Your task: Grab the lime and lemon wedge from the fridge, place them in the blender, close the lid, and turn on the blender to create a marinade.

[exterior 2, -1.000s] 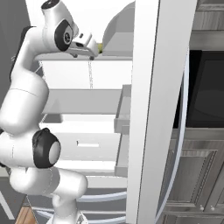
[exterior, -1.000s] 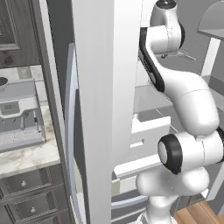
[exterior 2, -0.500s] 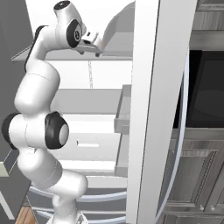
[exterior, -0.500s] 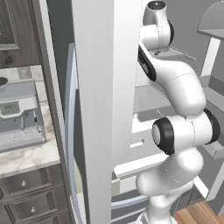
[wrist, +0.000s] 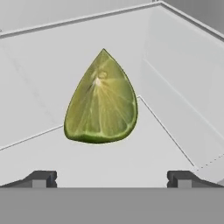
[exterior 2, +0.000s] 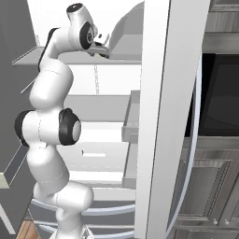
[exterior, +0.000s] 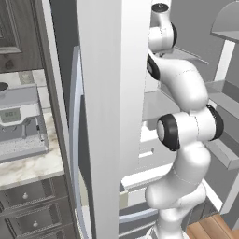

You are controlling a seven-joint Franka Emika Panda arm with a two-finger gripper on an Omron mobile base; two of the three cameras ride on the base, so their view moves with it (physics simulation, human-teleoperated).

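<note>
Clearly light and slick-skinned, the lemon wedge [wrist: 100, 100] stands on the fridge [exterior 2: 156, 116] shelf ahead of the wide-spread, empty hand [wrist: 112, 178]; its flat cut faces look easiest to pinch.

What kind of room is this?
A simulated kitchen, by the look of it: an open fridge with pale shelves, a lemon wedge on one, and a marble-look counter over grey drawers.

In the left base view the fridge [exterior: 107, 116] door's edge hides the arm's hand and the shelf beyond it. In the hand view only the tips of the fingers [wrist: 41, 178] clear the bottom edge, so their bodies are cut off.
</note>
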